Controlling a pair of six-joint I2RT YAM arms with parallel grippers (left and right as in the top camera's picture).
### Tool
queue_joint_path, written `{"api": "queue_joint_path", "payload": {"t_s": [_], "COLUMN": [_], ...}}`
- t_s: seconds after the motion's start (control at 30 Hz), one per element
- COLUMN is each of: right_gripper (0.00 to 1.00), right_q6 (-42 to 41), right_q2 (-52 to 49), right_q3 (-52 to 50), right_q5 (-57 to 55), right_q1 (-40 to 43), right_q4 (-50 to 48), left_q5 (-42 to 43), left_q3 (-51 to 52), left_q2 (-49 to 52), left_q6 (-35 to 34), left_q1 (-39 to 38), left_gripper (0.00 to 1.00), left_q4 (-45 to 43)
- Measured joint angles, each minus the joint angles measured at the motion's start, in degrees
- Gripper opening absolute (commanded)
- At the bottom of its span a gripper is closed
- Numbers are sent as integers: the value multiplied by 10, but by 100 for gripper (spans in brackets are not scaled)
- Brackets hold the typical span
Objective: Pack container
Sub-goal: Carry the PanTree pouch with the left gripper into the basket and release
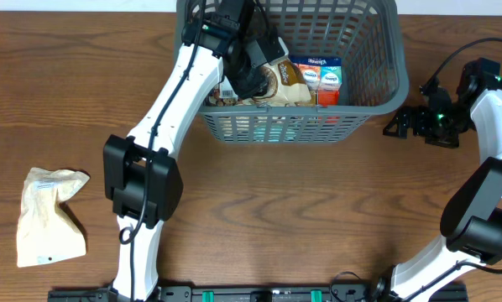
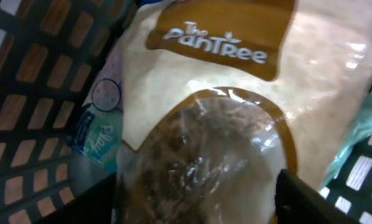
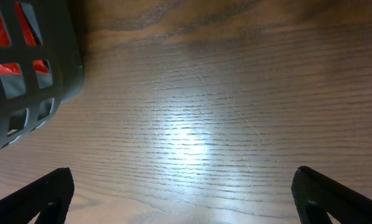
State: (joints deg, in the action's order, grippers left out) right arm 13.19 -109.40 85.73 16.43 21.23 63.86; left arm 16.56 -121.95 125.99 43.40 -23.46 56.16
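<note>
The container [image 1: 293,113] is a dark grey lattice basket at the table's back centre. My left gripper [image 1: 255,71] reaches down inside it, and its fingers [image 2: 195,199] are closed around a cream and brown "PanTree" packet [image 2: 223,99] with a clear window. The packet rests among other packets against the basket wall [image 2: 24,93]. My right gripper [image 1: 398,124] is open and empty just right of the basket, low over bare wood [image 3: 183,199]. The basket's corner [image 3: 24,81] shows at the left of the right wrist view.
A crumpled cream packet [image 1: 49,216] lies on the table at the front left. Inside the basket are blue and white cartons [image 1: 322,74], a red packet [image 1: 328,94] and a teal wrapper [image 2: 102,140]. The tabletop [image 1: 318,210] is wood.
</note>
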Motion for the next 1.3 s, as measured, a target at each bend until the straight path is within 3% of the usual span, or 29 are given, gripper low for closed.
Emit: {"api": "queue_joint_path", "payload": {"t_s": [0.1,0.23,0.47,0.6,0.8,0.97,1.13,1.3], "right_gripper": [99,99,99,99,99,99,99,99], "right_q6": [0,0,0,0,0,0,0,0], "right_q2": [0,0,0,0,0,0,0,0], "right_q3": [0,0,0,0,0,0,0,0], "right_q5": [0,0,0,0,0,1,1,1], "right_q1": [0,0,0,0,0,0,0,0], "right_q4": [0,-2,-3,-5,-5,-14,-33,-50], "left_q5": [-2,-28,-150,-207,-248,-259,-260,-247], "left_q3": [0,0,-9,-18,-19,-17,17,103], "left_q2": [-11,-62,-264,-349,-420,-439,-454,-464], "left_q6": [0,2,-7,-69,-208,-275,-304,-320], "left_q1": [0,0,2,28,152,290,393,448], "left_gripper": [70,80,86,89,94,95,95,95], "left_q4": [2,-7,2,51,189,273,274,237]}}
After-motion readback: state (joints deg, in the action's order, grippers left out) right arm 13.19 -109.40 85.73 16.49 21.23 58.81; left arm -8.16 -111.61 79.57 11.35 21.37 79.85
